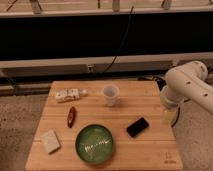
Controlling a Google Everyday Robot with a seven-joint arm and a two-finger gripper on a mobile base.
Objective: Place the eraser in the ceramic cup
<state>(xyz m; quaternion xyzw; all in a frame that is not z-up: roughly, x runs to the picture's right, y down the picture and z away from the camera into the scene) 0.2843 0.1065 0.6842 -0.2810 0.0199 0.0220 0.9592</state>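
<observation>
The eraser (pixel 137 127) is a flat black block lying on the wooden table (pixel 150 155), right of the middle. The ceramic cup (pixel 110 94) is small, white and upright, at the back middle of the table, up and left of the eraser. My white arm (pixel 186 85) comes in from the right. My gripper (pixel 169 117) hangs down at the table's right edge, to the right of the eraser and apart from it. Nothing shows in it.
A green bowl (pixel 94 144) stands at the front middle, left of the eraser. A slim dark red object (pixel 71 116), a pale beige block (pixel 50 141) and a white packet (pixel 67 95) lie on the left side. A dark wall with a cable runs behind.
</observation>
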